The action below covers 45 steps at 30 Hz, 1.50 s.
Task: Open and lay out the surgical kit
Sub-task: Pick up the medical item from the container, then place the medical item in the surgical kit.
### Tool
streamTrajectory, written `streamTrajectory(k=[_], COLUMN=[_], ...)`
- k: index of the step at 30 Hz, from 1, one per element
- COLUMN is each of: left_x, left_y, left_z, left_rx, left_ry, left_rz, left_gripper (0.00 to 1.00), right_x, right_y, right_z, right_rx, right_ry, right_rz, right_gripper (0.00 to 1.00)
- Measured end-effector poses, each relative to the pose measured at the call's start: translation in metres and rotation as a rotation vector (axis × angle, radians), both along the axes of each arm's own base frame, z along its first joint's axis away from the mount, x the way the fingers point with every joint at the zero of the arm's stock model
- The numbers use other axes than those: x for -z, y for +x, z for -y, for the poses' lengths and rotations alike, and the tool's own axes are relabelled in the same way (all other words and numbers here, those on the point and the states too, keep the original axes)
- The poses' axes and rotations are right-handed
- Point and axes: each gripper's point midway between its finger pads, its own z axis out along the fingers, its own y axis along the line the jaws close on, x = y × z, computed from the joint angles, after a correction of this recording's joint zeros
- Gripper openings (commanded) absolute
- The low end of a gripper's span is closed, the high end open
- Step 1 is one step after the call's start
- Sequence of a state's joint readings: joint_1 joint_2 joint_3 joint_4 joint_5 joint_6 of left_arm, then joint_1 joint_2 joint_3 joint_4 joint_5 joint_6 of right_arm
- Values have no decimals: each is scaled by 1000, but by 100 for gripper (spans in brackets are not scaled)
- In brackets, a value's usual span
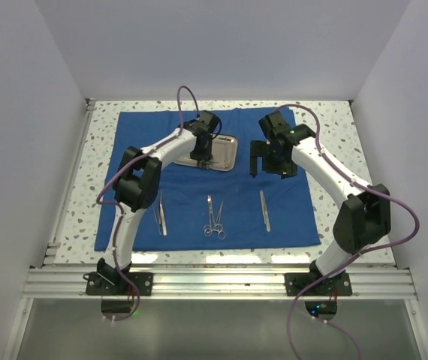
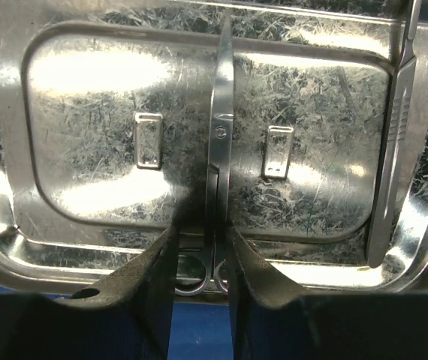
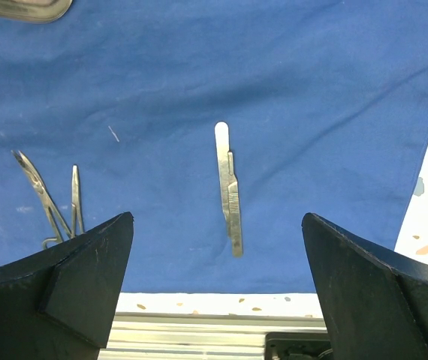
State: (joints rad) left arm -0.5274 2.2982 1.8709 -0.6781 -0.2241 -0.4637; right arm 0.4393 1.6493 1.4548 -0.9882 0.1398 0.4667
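Blue wrap [image 1: 289, 217] lies spread on table [image 1: 334, 150] w/ tweezers [image 1: 161, 214] at L, my L gripper [image 2: 203, 236] closing on scissors [image 2: 219, 135] inside steel tray [image 2: 86, 67], ring forceps [image 1: 214, 219] mid-cloth, flat handle [image 3: 229, 187] further R, my R gripper [image 3: 218, 217] above it, jaws wide apart.

Bright, even light is cast from above. Strong glare is thrown off the steel tray [image 2: 86, 75]; the left pincer [image 2: 201, 236] is rendered dark and blurred.

speckled tabletop [image 1: 334, 120], aluminium rail [image 1: 221, 283], white walls [image 1: 214, 45]
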Motion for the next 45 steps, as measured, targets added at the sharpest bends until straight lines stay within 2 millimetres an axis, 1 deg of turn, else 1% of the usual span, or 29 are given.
streamTrajectory(k=[2, 8, 10, 11, 12, 14, 21, 28, 30, 32, 36, 38, 41, 43, 45], left_x=[1, 2, 2, 2, 2, 3, 2, -5, -11, -23, -64, -76, -82, -80, -75], left_y=[-6, -8, -8, -7, -6, -6, -6, -5, -4, 1, 17, 18, 8, -11, -38], left_z=[0, 4, 5, 6, 7, 10, 12, 13, 16, 20, 30, 31, 28, 23, 16], left_rx=[11, 32, 38, 43, 50, 68, 98, 118, 124, 129, 133, 133, 125, 112, 91], left_ry=[-9, -20, -18, -19, -19, -22, -35, -23, -21, -27, -70, -83, -92, -92, -85], left_rz=[-5, 4, 5, 5, 6, -2, -16, -48, -66, -62, 12, 32, 19, -16, -62], left_gripper=[33, 33, 26, 20, 10, 1, 0, 0, 0, 0, 0, 0, 0, 0, 0], right_x=[0, 0, 0, 0, 0, 0, 0, 0, 0, 0, 0, 0, -1, -3, -6], right_y=[0, 1, 1, 1, 1, 2, 2, 3, 2, 2, 2, 2, 0, 0, 0], right_z=[0, 1, 2, 3, 3, 4, 5, 3, 1, 0, 0, 0, 1, 1, 2], right_rx=[1, 0, 0, 1, 0, 1, 1, -3, -6, -7, -8, -8, -8, -8, -6], right_ry=[1, 0, -1, -2, -2, -4, -4, 8, 20, 22, 25, 26, 27, 28, 29], right_rz=[1, 0, 0, 0, 0, 1, 1, 1, -2, -3, -1, 0, 4, 10, 18], right_gripper=[98, 99, 99, 98, 98, 98, 98, 98, 98, 98, 98, 98, 98, 98, 98])
